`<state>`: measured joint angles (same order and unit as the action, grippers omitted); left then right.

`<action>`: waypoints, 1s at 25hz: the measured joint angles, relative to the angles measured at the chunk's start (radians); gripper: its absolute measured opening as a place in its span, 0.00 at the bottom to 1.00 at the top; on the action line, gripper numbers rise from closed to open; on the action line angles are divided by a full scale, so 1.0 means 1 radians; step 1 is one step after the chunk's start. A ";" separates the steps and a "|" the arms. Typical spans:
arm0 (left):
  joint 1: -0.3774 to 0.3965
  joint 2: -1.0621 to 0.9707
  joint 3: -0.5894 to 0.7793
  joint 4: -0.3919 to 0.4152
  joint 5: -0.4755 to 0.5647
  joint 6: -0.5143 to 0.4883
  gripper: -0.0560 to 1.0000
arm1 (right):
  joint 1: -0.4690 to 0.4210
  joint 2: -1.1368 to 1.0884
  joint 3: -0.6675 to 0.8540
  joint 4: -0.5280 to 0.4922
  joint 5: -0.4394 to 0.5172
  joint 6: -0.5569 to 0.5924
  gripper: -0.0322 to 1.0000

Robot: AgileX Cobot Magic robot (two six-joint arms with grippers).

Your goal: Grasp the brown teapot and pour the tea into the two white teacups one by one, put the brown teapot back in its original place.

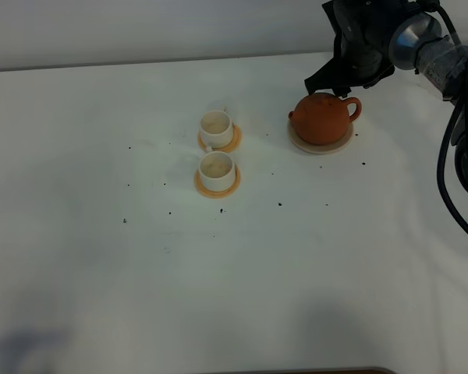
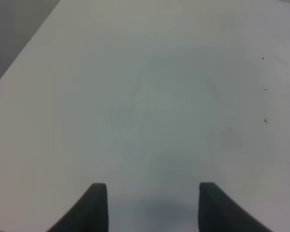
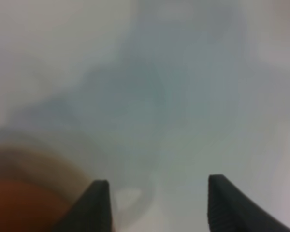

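Exterior high view puts the right gripper point(image 1: 333, 84), jaws wide and empty, close over the brown teapot point(image 1: 322, 118) on its saucer point(image 1: 320, 147) at upper right; closing off the handle point(image 1: 354, 107) could shove the pot sideways and spill tea.

The left claw point(image 2: 152, 195) hangs with fingers apart over the white table point(image 2: 135, 96).

White matte surface point(image 1: 218, 296) fills nearly all, spreading left of the right pincer point(image 1: 327, 86) and toward the camera from it. Pale grey wall point(image 1: 140, 31) runs just behind the pincer, straight seam where it meets the surface. Small dark specks point(image 1: 279, 204) scattered on the pincer's near side. Light soft, diffuse. Faint grey shadow point(image 1: 23, 347) at the near-left corner, well apart from the pincer.
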<state>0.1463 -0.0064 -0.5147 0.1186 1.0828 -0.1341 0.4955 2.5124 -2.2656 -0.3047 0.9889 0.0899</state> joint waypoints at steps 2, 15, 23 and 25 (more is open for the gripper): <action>0.000 0.000 0.000 0.000 0.000 0.000 0.46 | 0.000 0.000 0.000 0.000 -0.029 0.000 0.45; 0.000 0.000 0.000 0.000 0.000 0.000 0.46 | -0.002 0.000 0.000 -0.074 -0.075 0.003 0.45; 0.000 0.000 0.000 0.000 0.000 0.000 0.46 | -0.004 0.020 0.000 -0.089 -0.057 0.003 0.45; 0.000 0.000 0.000 0.000 0.000 0.000 0.46 | -0.007 0.022 0.000 -0.092 -0.041 0.003 0.45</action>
<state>0.1463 -0.0064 -0.5147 0.1186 1.0828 -0.1341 0.4882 2.5340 -2.2656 -0.3966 0.9476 0.0932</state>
